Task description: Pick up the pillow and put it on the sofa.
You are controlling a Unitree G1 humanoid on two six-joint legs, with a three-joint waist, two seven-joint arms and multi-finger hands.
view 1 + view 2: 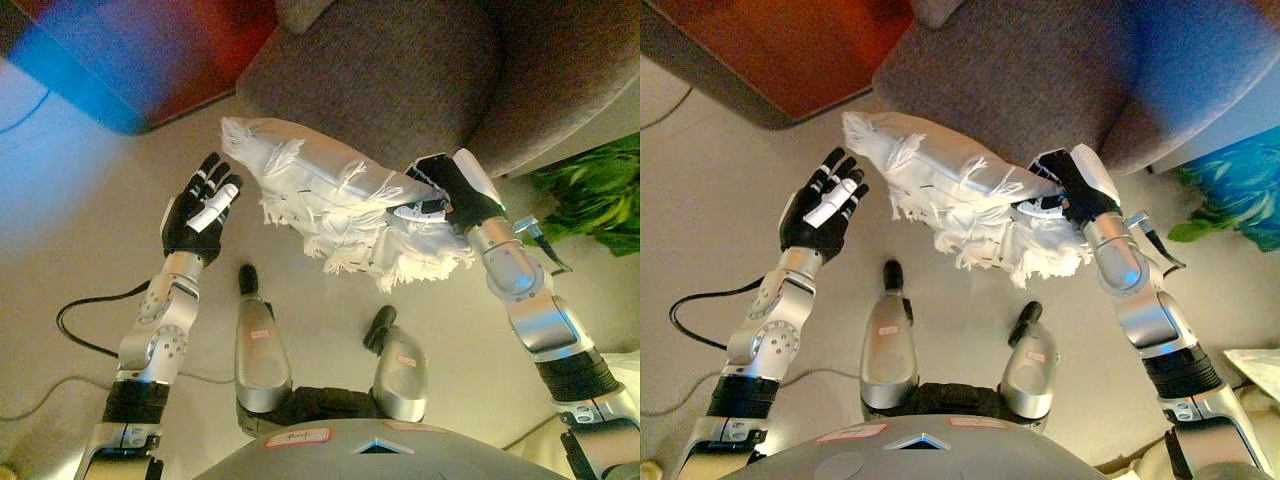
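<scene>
A white fringed pillow hangs in the air in front of the grey-brown sofa seat, its far corner over the seat's front edge. My right hand is shut on the pillow's right end and holds it up. My left hand is open, fingers straight, a little to the left of the pillow and not touching it. The pillow also shows in the right eye view, with the right hand and the left hand.
A red-brown piece of furniture stands at the upper left on the pale floor. A green plant stands at the right beside the sofa. A white object lies at the lower right edge.
</scene>
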